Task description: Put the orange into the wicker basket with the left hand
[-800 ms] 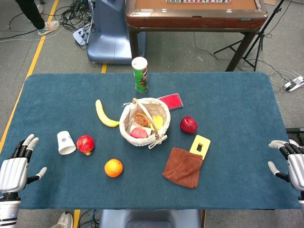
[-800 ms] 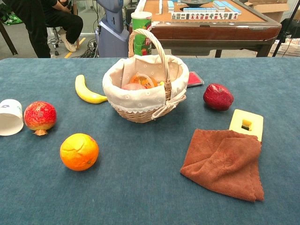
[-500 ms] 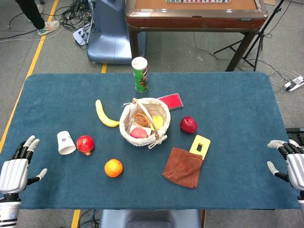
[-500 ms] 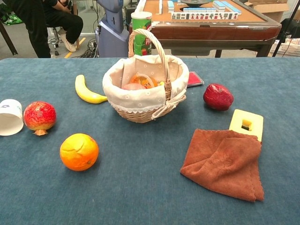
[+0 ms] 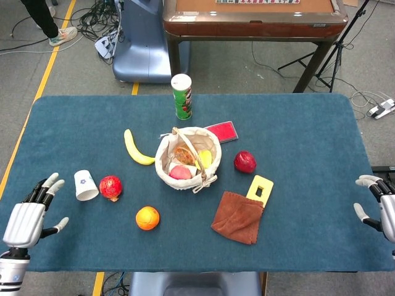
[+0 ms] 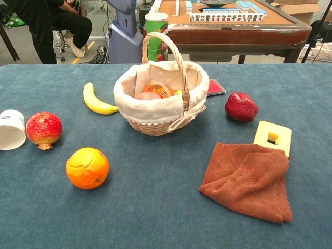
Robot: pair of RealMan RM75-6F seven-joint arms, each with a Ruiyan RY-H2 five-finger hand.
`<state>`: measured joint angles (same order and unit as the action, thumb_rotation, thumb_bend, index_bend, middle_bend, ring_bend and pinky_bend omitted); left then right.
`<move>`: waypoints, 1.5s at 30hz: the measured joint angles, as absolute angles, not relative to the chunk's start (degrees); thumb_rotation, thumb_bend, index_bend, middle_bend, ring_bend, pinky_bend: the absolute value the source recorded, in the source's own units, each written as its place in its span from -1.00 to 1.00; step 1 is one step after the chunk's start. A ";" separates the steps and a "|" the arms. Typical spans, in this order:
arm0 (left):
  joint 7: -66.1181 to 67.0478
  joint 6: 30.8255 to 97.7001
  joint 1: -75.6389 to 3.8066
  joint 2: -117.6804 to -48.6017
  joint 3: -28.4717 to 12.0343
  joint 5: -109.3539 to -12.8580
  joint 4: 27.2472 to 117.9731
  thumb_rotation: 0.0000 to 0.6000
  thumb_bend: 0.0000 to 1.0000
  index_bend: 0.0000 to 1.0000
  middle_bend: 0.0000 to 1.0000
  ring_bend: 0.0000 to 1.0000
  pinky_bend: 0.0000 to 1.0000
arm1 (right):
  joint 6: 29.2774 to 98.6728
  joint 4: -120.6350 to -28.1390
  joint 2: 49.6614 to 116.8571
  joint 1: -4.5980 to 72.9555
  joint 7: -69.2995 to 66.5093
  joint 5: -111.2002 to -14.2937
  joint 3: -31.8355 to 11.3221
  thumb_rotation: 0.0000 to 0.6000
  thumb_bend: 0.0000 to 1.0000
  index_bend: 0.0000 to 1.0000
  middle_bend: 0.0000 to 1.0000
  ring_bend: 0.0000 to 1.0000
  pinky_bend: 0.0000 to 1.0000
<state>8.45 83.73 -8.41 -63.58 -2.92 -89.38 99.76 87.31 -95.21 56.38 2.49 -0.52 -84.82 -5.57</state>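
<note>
Two hands are at the table edges, the left already moving in over the table, both empty w/ fingers apart. Left hand [image 5: 26,221] is far left of the wicker basket [image 5: 165,161]. Orange [image 5: 147,217] sits on the cloth, left & in front of the basket, not touched. It looks round, firm, a bit bumpy, prob. rolls easy. Best wrap fingers round its middle from above. Right hand [image 5: 381,209] is far right.
</note>
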 measured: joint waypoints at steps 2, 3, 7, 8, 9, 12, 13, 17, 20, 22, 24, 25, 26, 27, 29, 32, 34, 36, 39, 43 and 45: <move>5.48 83.31 -9.29 -63.30 -2.40 -92.13 98.55 1.00 -0.56 -0.64 -0.89 -0.81 -0.46 | 87.37 -95.54 56.24 2.58 -0.23 -84.70 -5.76 1.00 -0.42 -0.30 -0.41 -0.39 -0.20; 3.32 83.01 -10.02 -63.12 -2.01 -94.21 97.60 1.00 -0.56 -0.63 -0.89 -0.81 -0.46 | 87.31 -95.70 56.20 2.65 -0.07 -84.63 -5.81 1.00 -0.42 -0.30 -0.41 -0.39 -0.20; -2.67 81.83 -13.26 -62.66 -0.59 -101.70 94.36 1.00 -0.55 -0.63 -0.89 -0.81 -0.46 | 86.78 -96.15 56.22 2.78 0.30 -84.40 -5.68 1.00 -0.42 -0.30 -0.41 -0.39 -0.20; -3.72 81.47 -14.19 -62.60 -0.24 -103.39 93.71 1.00 -0.55 -0.63 -0.89 -0.81 -0.46 | 86.67 -96.22 56.25 2.80 0.39 -84.36 -5.62 1.00 -0.42 -0.30 -0.41 -0.39 -0.20; -4.95 80.89 -15.56 -62.52 0.23 -105.52 92.97 1.00 -0.55 -0.63 -0.89 -0.81 -0.47 | 86.56 -96.31 56.30 2.81 0.49 -84.29 -5.56 1.00 -0.42 -0.30 -0.41 -0.39 -0.20; -7.09 78.85 -19.25 -62.48 1.28 -109.95 91.73 1.00 -0.55 -0.63 -0.89 -0.81 -0.48 | 86.44 -96.50 56.36 2.86 0.71 -84.32 -5.48 1.00 -0.42 -0.30 -0.41 -0.39 -0.20; -7.43 78.05 -20.30 -62.53 1.54 -110.95 91.52 1.00 -0.56 -0.63 -0.89 -0.81 -0.48 | 86.43 -96.54 56.36 2.86 0.77 -84.32 -5.46 1.00 -0.42 -0.30 -0.41 -0.39 -0.20; -8.00 75.34 -23.30 -62.86 2.34 -113.21 91.06 1.00 -0.56 -0.63 -0.89 -0.81 -0.49 | 86.43 -96.64 56.36 2.86 0.86 -84.31 -5.43 1.00 -0.42 -0.30 -0.41 -0.39 -0.20; -7.66 73.32 -25.25 -63.56 2.41 -114.28 90.79 1.00 -0.56 -0.63 -0.89 -0.81 -0.49 | 86.13 -96.69 56.31 2.80 0.94 -83.82 -5.36 1.00 -0.42 -0.30 -0.41 -0.39 -0.20; -7.08 70.67 -27.54 -64.54 2.38 -115.09 90.19 1.00 -0.56 -0.63 -0.89 -0.81 -0.50 | 86.03 -96.80 56.25 2.68 1.09 -83.50 -5.29 1.00 -0.42 -0.30 -0.41 -0.39 -0.20; -6.52 68.07 -30.11 -65.83 2.49 -116.04 89.41 1.00 -0.56 -0.63 -0.89 -0.81 -0.50 | 85.99 -96.91 56.20 2.59 1.23 -83.35 -5.23 1.00 -0.42 -0.30 -0.41 -0.39 -0.20; -6.32 67.10 -31.12 -66.49 2.58 -116.40 89.01 1.00 -0.55 -0.63 -0.89 -0.81 -0.50 | 85.99 -96.96 56.19 2.57 1.29 -83.29 -5.22 1.00 -0.42 -0.30 -0.41 -0.39 -0.20; -6.11 66.21 -31.98 -67.14 2.69 -116.70 88.56 1.00 -0.55 -0.63 -0.89 -0.81 -0.50 | 85.96 -97.03 56.17 2.55 1.36 -83.23 -5.21 1.00 -0.42 -0.30 -0.41 -0.39 -0.20; -5.81 65.09 -32.91 -67.88 2.84 -116.94 87.97 1.00 -0.56 -0.63 -0.89 -0.81 -0.50 | 85.89 -97.12 56.14 2.54 1.43 -83.19 -5.17 1.00 -0.42 -0.30 -0.41 -0.39 -0.20; -5.32 63.70 -34.11 -69.03 3.02 -117.03 87.06 1.00 -0.56 -0.63 -0.89 -0.81 -0.50 | 85.84 -97.18 56.12 2.53 1.54 -83.11 -5.14 1.00 -0.42 -0.30 -0.41 -0.39 -0.20; -4.43 61.75 -35.74 -70.84 3.19 -116.59 85.45 1.00 -0.56 -0.63 -0.89 -0.80 -0.50 | 85.77 -97.25 56.07 2.46 1.59 -82.95 -5.11 1.00 -0.42 -0.30 -0.41 -0.39 -0.20; -3.59 60.58 -36.61 -71.89 3.23 -116.00 84.26 1.00 -0.55 -0.63 -0.89 -0.80 -0.50 | 85.79 -97.24 56.03 2.42 1.58 -82.87 -5.11 1.00 -0.42 -0.30 -0.41 -0.39 -0.20; -3.02 59.28 -37.32 -72.69 3.31 -115.18 83.18 1.00 -0.56 -0.63 -0.89 -0.80 -0.50 | 85.80 -97.20 56.02 2.37 1.51 -82.81 -5.10 1.00 -0.42 -0.30 -0.41 -0.39 -0.20; -2.64 57.58 -38.25 -74.16 3.64 -113.71 81.74 1.00 -0.56 -0.62 -0.89 -0.79 -0.50 | 85.82 -97.06 56.04 2.29 1.37 -82.71 -5.08 1.00 -0.42 -0.30 -0.41 -0.39 -0.20; -2.74 56.76 -38.95 -76.23 4.22 -112.33 79.83 1.00 -0.56 -0.58 -0.83 -0.69 -0.50 | 85.79 -96.81 56.12 2.18 1.13 -82.55 -5.03 1.00 -0.42 -0.30 -0.41 -0.39 -0.20; -2.92 56.88 -39.24 -77.37 4.52 -111.91 78.78 1.00 -0.56 -0.51 -0.76 -0.60 -0.50 | 85.79 -96.77 56.14 2.13 1.10 -82.56 -4.99 1.00 -0.42 -0.30 -0.41 -0.39 -0.20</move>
<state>-2.92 56.88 -39.24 -77.37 4.52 -111.91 78.78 85.79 -96.77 56.14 2.13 1.10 -82.56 -4.99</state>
